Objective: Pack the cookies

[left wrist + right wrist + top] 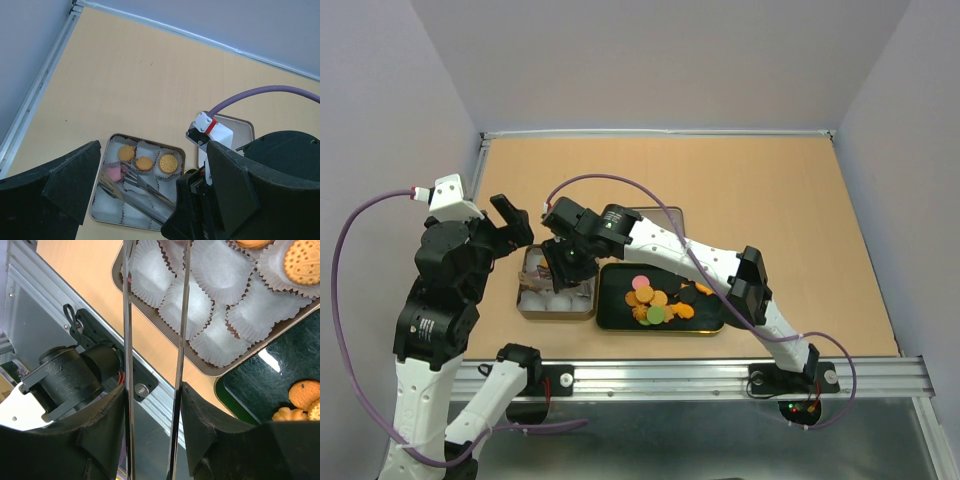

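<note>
- The cookies (655, 303) lie mostly in a loose heap on the dark tray (611, 308) by the near edge of the surface (770, 200). Three orange cookies (144, 163) sit in the far row of the tin (556, 315), which lies just beside the tray on the side towards the left edge.
- A pink cookie (114, 173) is at the tips of the tongs (145, 196), over a paper cup (111, 186) in the tin's second row. You cannot tell whether it is pinched or resting.
- Your right fingers (102, 422) are clamped on the tongs' two arms. Ease that squeeze slowly, so the cookie should drop flat into its cup and not flick out.
- Keep the tips low and centred over one cup, because the light liners will probably snag and shift.
- Your left fingers (70, 175) hang spread wide above the tin, holding nothing, so keep them clear of the tongs.
</note>
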